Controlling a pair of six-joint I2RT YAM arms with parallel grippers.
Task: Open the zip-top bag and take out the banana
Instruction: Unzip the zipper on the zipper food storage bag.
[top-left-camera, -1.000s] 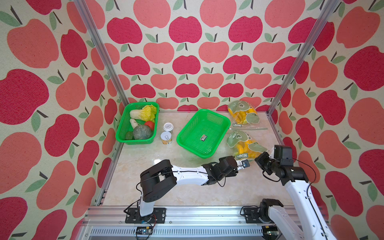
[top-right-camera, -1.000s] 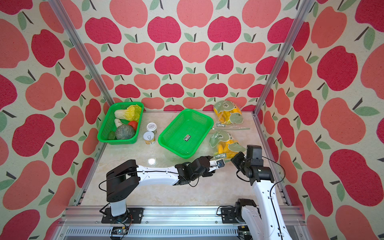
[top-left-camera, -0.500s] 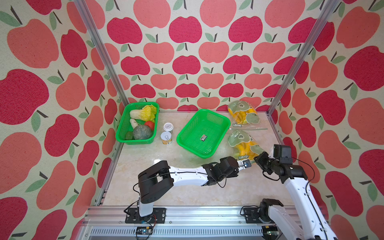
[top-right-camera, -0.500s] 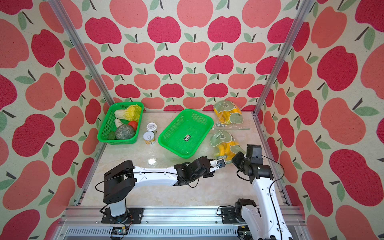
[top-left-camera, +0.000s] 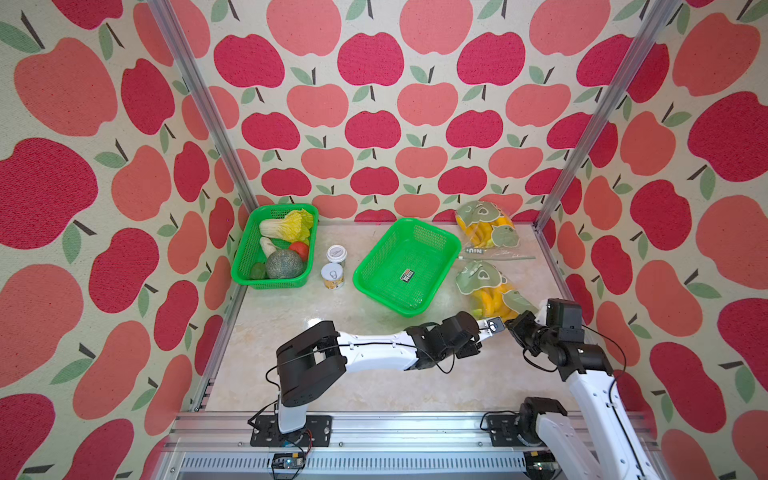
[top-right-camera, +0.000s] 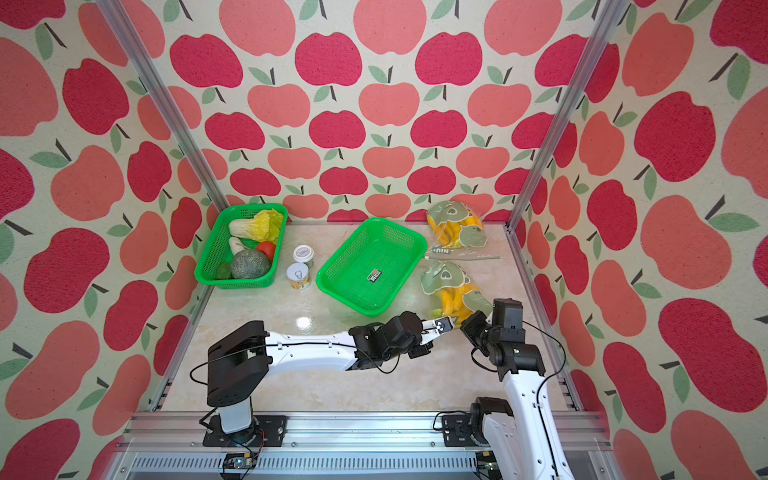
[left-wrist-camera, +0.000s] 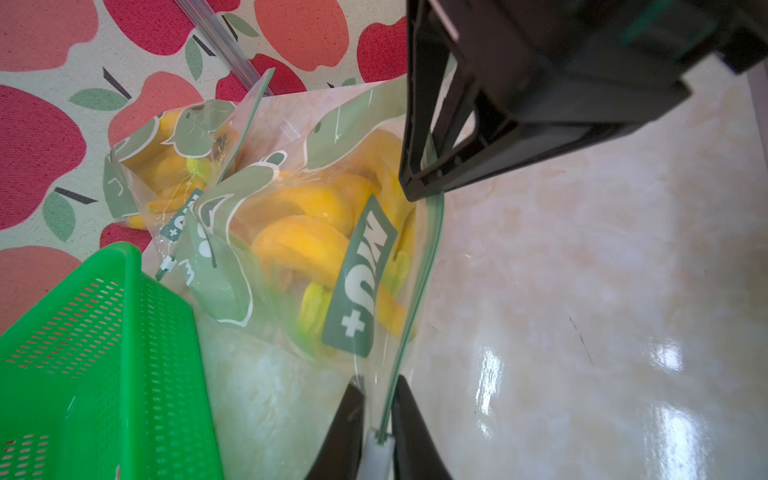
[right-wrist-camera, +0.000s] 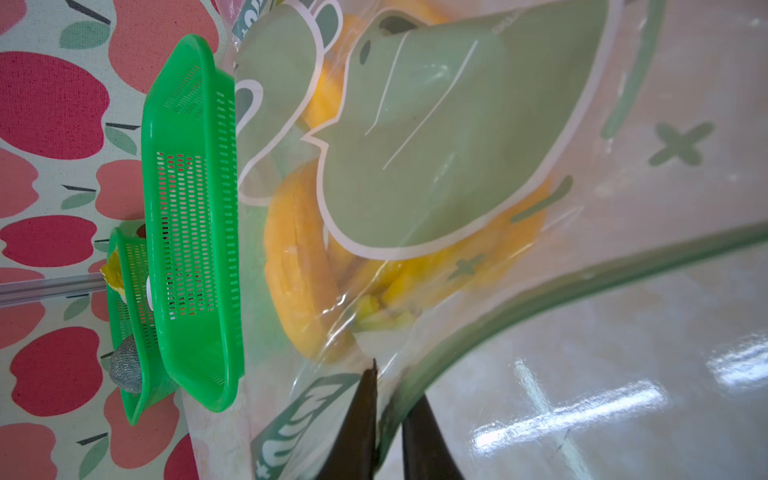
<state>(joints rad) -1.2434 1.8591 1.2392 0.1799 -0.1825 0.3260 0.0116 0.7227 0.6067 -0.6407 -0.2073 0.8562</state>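
Here, the zip-top bag lies just beside the empty green basket, the banana enclosed within. Its zip edge is clamped by the left gripper at the white slider and pinched by the right gripper on the film. Opening is judged barely begun, and the banana is not yet removed.

A lab-style robot test cell is showing here: aluminium posts are framing apple-print wall panels at nine, twelve and three o'clock around a marble-look tabletop. A left arm and a right arm are standing bolted to a slotted rail at six o'clock. A green basket is holding vegetables at ten o'clock.
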